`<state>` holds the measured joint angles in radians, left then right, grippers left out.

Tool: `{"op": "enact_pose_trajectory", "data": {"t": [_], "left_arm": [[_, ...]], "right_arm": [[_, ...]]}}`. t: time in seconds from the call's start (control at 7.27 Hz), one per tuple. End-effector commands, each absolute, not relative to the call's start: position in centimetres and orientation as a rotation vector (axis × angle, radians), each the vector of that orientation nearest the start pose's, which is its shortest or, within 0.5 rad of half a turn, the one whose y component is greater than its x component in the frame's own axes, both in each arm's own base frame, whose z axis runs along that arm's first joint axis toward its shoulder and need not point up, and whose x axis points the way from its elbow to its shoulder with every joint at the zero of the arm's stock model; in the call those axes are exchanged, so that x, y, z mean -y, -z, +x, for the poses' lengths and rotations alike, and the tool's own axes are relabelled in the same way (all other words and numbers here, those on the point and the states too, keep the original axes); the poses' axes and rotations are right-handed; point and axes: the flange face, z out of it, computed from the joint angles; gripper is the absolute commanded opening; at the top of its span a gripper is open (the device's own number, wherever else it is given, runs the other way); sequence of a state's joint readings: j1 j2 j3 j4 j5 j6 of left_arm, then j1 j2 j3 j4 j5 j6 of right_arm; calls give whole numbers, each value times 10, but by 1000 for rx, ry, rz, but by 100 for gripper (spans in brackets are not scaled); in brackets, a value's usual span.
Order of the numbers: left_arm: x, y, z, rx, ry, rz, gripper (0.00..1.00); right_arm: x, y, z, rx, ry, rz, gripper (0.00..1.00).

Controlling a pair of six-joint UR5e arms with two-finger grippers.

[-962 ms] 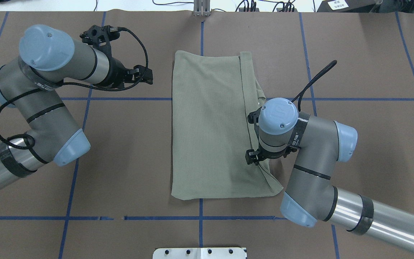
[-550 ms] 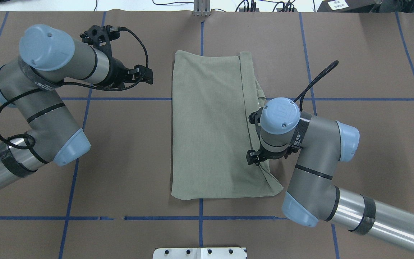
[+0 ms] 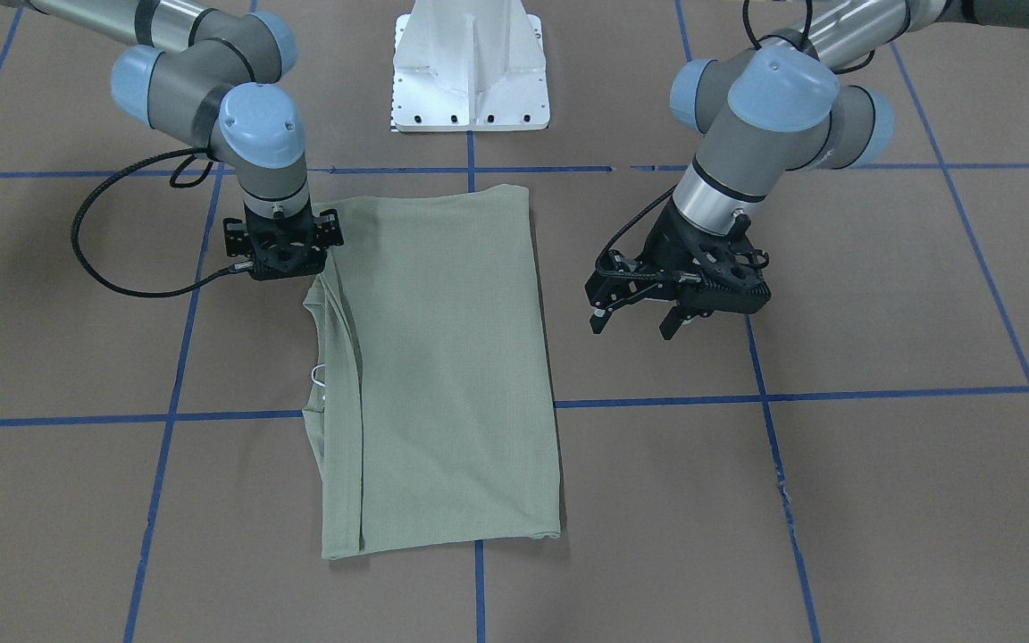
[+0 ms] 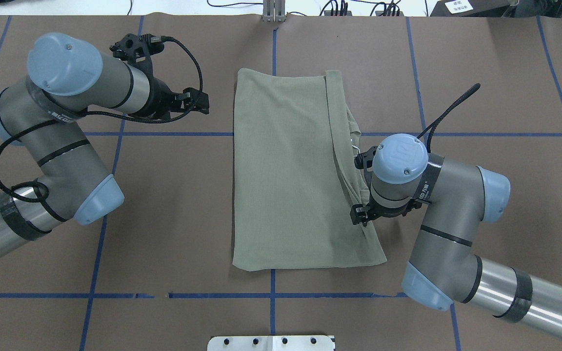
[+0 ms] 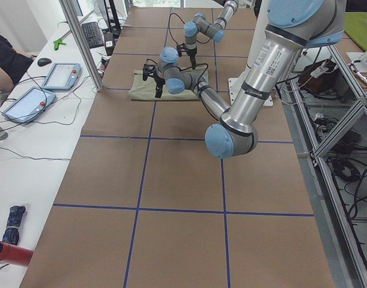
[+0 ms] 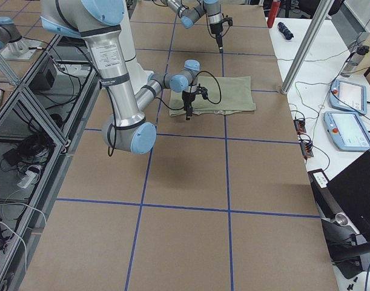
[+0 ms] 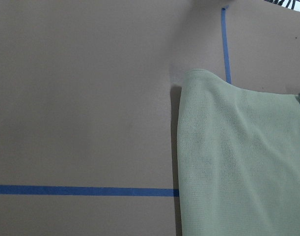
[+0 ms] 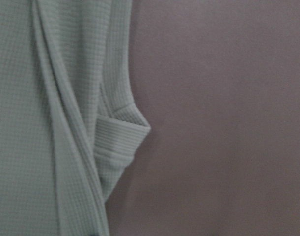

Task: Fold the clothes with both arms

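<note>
We see the shirt (image 4: 286, 170) lying flat in the middle of the table (image 4: 164, 219), folded into a long rectangle between the two arms. Its side toward the left arm (image 4: 66, 146) is one smooth, straight fold. The side toward the right arm (image 4: 447, 204) is layered, with narrow strips of cloth stacked along the edge and a bit of white tag (image 3: 318, 373) peeking out there.

The left hand (image 3: 632, 329) hangs above bare table, near the shirt's smooth side but apart from it, and its fingers are spread with nothing between them. Its wrist view looks down on one corner of the shirt (image 7: 238, 162) and a blue tape line (image 7: 81, 190) that runs up to the cloth.

The right hand (image 3: 278, 252) points straight down at the layered edge, toward the end of the shirt nearer the white base (image 3: 470, 80). From above, the wrist covers the fingers, so we cannot tell whether they are apart or together, nor whether they grip any cloth. Its wrist view shows the overlapping folds of the shirt (image 8: 41, 123) and a ribbed cuff (image 8: 122, 132) jutting out onto the table.
</note>
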<state>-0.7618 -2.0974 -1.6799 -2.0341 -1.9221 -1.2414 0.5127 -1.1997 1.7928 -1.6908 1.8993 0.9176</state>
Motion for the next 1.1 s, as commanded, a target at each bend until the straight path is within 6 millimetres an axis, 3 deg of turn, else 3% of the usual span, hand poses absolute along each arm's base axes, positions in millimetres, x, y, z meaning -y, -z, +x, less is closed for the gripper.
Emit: {"op": "enact_pose_trajectory", "data": {"t": [0.0, 0.14, 0.27, 0.55, 0.69, 0.96], "left_arm": [[525, -245, 408, -1101, 190, 299, 100], [524, -241, 406, -1107, 188, 301, 100], [524, -240, 405, -1109, 188, 300, 100], [522, -238, 403, -1112, 189, 305, 100], [522, -237, 401, -1112, 191, 312, 100], [518, -221, 392, -1127, 204, 364, 100]], "right_arm": [[391, -392, -460, 555, 190, -11, 100], [396, -369, -444, 598, 176, 15, 100], [402, -350, -442, 623, 171, 41, 100], [430, -315, -486, 640, 176, 63, 100], [434, -318, -494, 628, 178, 57, 100], [421, -325, -510, 621, 204, 31, 100]]}}
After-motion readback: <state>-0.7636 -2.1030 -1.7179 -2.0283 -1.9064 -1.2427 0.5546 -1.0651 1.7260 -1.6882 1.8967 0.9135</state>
